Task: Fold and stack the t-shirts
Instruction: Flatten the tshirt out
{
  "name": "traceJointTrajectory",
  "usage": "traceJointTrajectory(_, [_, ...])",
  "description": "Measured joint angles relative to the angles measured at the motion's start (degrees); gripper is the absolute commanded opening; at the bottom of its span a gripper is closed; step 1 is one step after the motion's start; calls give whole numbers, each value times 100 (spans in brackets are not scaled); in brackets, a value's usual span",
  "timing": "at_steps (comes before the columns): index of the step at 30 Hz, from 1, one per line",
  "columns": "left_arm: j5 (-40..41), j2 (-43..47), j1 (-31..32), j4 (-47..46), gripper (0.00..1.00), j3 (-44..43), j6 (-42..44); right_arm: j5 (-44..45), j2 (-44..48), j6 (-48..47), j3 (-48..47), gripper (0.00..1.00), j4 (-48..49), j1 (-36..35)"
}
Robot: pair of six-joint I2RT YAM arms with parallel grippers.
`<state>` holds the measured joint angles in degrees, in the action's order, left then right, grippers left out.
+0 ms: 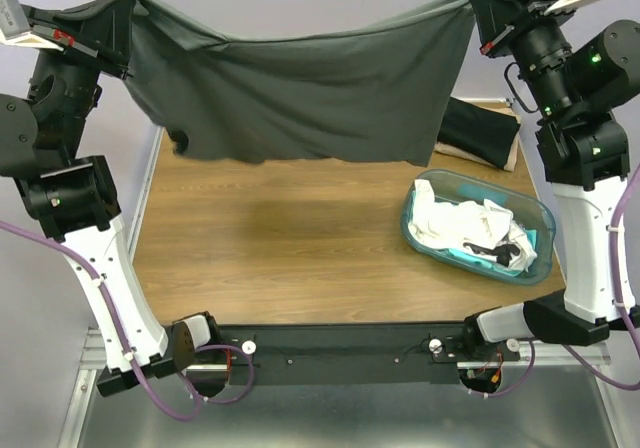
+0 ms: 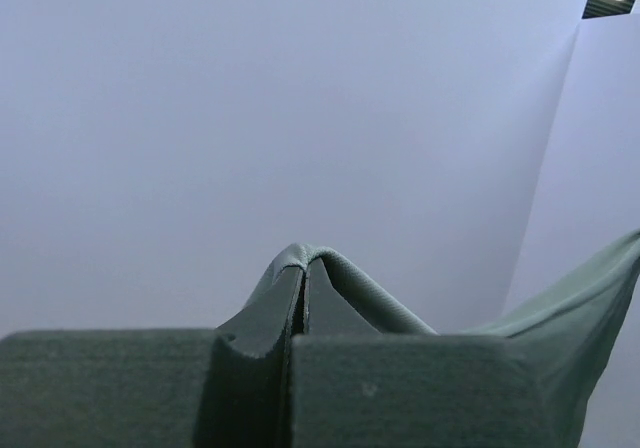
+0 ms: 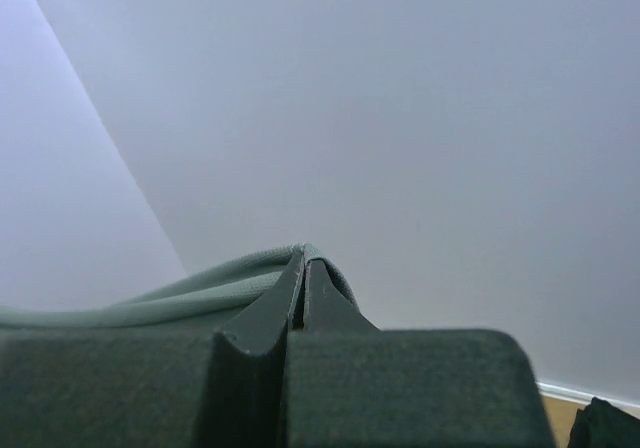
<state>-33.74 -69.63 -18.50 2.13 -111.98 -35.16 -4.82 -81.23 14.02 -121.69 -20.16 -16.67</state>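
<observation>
Top external: one grey t-shirt [image 1: 300,93], two end effectors [image 1: 127,10] [image 1: 478,10] gripping, one tub [image 1: 409,218].

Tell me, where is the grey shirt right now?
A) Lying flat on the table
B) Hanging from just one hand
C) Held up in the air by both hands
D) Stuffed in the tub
C: the left hand and right hand each pinch one end of the grey shirt, so it hangs spread out above the table.
</observation>
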Motion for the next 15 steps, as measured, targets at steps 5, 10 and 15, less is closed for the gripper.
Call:
traceJointTrajectory(5, [-7,-387,24,-168,0,450,20,168,-236,-33,332,1,199,0])
traceJointTrajectory(10, [-7,-1040,26,26,0,1023,125,245,-870,-94,831,0,179,0])
traceJointTrajectory(15, [-9,-1193,26,407,0,1248,310,146,-949,-168,1266,0,107,0])
